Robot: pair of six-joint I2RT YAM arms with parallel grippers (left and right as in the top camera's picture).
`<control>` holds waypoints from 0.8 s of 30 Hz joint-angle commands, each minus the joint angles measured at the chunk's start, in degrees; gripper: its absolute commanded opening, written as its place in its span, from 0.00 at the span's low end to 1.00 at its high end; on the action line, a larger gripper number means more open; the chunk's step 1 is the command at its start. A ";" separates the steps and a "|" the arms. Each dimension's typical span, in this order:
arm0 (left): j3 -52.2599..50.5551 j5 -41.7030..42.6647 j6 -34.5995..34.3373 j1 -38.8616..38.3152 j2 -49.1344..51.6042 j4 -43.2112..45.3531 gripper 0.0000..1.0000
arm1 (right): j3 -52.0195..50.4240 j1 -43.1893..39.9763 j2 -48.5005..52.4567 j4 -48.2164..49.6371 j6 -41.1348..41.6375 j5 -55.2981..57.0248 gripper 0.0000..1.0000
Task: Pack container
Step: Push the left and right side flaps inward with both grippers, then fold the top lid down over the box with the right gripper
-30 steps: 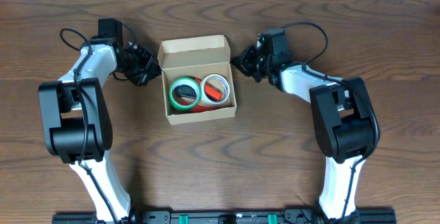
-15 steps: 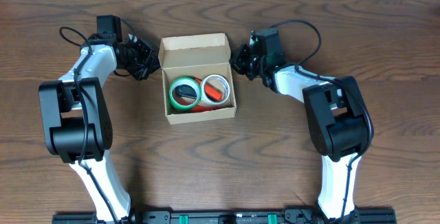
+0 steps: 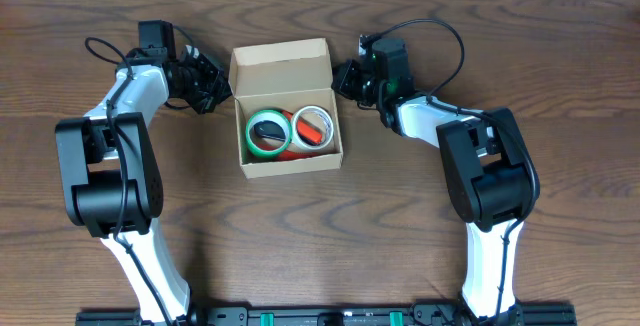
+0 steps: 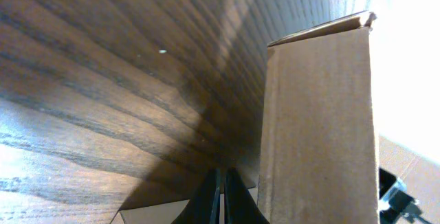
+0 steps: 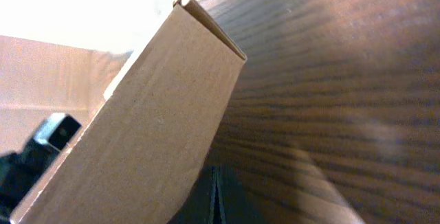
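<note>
Plain tan container (image 3: 280, 68) w/ 2 tape rolls (image 3: 267, 134); left gripper (image 3: 222, 90) & right gripper (image 3: 340, 78) both closed, empty, beside flap.

The small tan-brown cardboard box (image 4: 320, 128) runs off the bottom of my left wrist view, where only the tips of my left gripper (image 4: 221, 186) show. My right gripper (image 5: 214, 186) is cropped alike. Overhead, a red object (image 3: 292, 155) hides mostly under a green tape roll (image 3: 266, 147) and a white tape roll (image 3: 304, 124).
</note>
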 commanded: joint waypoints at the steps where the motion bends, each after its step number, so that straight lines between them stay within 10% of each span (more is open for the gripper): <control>1: 1.09 3.06 4.04 -0.72 0.44 0.48 0.05 | 0.81 0.79 0.57 0.28 -9.55 -2.56 0.01; 24: 1.11 10.80 13.49 -0.66 0.42 17.35 0.05 | 0.81 -0.24 -0.26 10.93 -30.32 -2.51 0.01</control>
